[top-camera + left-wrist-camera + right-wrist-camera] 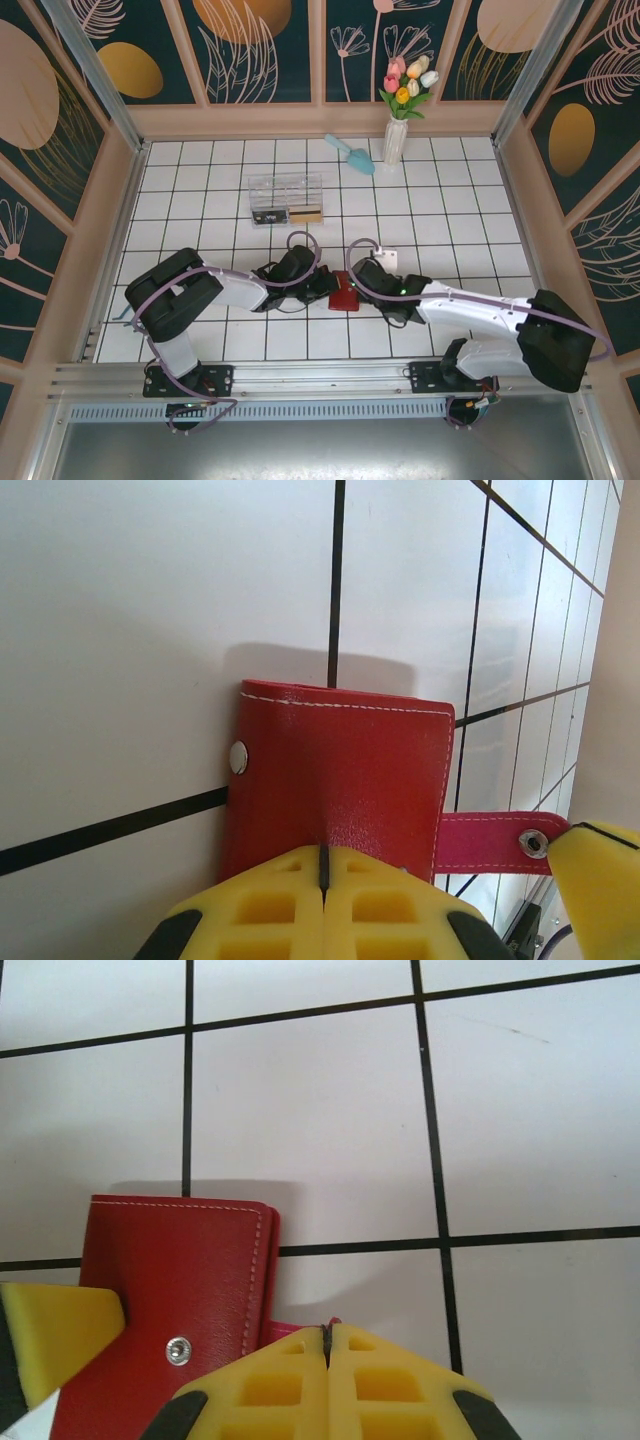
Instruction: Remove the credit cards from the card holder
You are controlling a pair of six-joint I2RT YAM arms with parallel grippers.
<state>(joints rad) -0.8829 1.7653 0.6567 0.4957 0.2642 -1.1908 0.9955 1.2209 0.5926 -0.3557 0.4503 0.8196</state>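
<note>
One red card holder lies closed and flat on the white tiled table, between the two arms. Its single strap tab sticks out sideways toward the right gripper, whose fingers pinch the tab's tip. The left gripper is pressed together at another edge of the holder; whether it grips the cover I can't tell.

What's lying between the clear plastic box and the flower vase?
A teal scoop lies between the box and the vase, touching neither; the top view shows it.
</note>
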